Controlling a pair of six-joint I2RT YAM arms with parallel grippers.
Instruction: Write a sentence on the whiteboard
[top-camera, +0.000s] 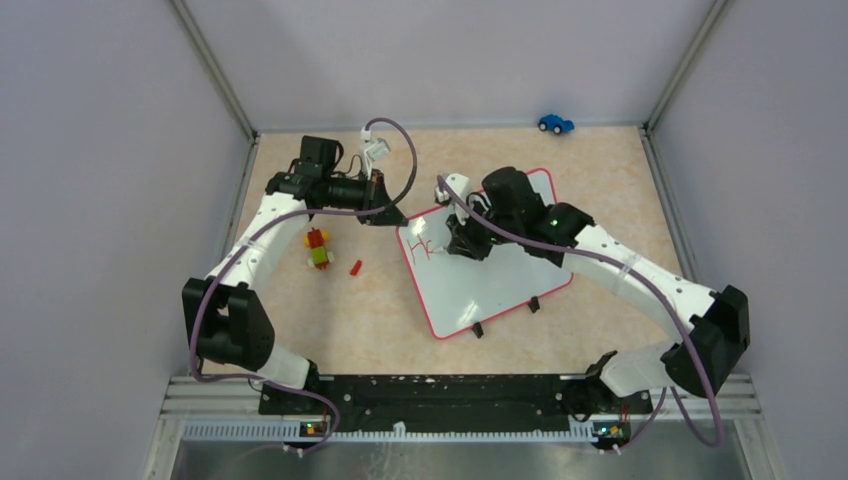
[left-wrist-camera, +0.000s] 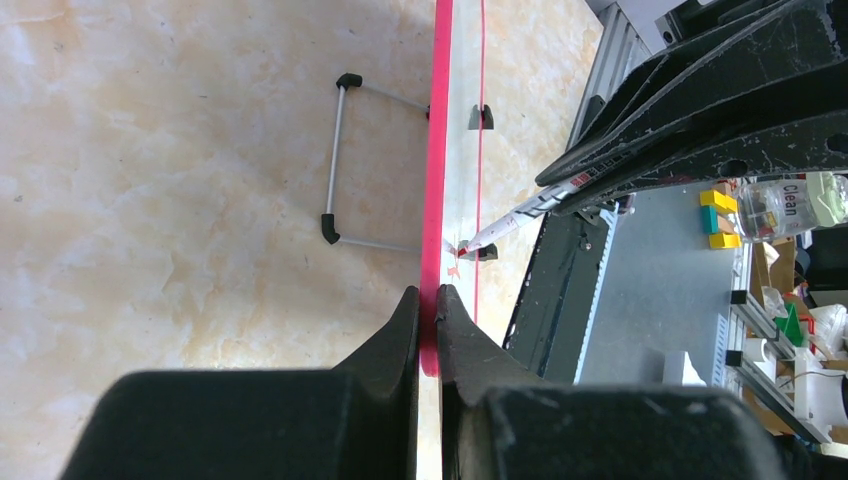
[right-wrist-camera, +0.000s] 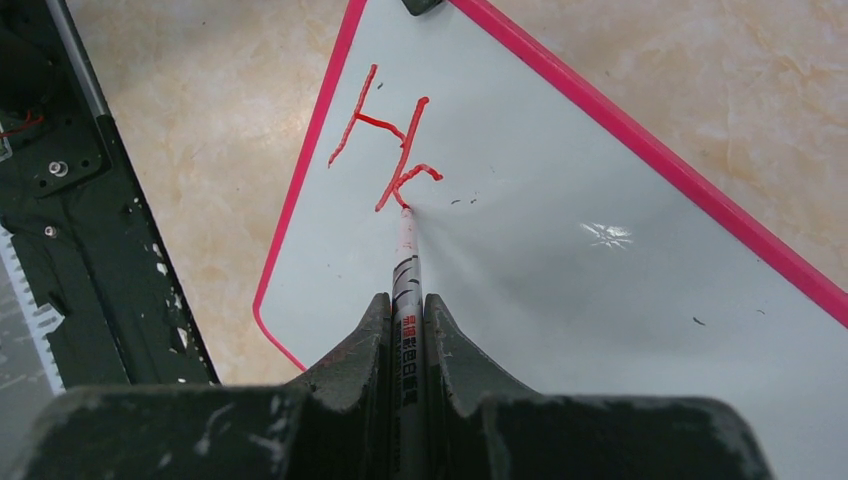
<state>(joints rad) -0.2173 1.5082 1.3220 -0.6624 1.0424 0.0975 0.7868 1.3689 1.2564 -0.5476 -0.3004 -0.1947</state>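
White glossy rectangular whiteboard with a thin red-pink frame stands skewed and propped at a slant on the beige marble-pattern bench, centre-right, between the two arms. Its two small black feet face the robot's side.

Left jaws are clenched on the board's frame at its far-left corner. The wrist view shows the pink edge pinched between both pads. Judged purpose: pin the board so it doesn't slide or twist under pen pressure. That corner is raised off the bench.

Right jaws are grasping a slim white marker with black print on its barrel. The barrel runs straight out between the fingers, and the tip touches the board surface. Holding it in line with the arm probably makes strokes track wrist motion directly.

Red handwritten lettering sits near the board's upper-left corner: an "H" plus the start of a second letter, with the tip at the end of the last stroke. Starting in that corner leaves room to the right and below. Judged progress: very early, the sentence is barely begun and most of the board is blank.

Off-task: small blue toy car by the far wall, stacked red-yellow-green block toy and a small red piece left of the board, all apart from it.

Risk: the board may pivot around the single clamp point.
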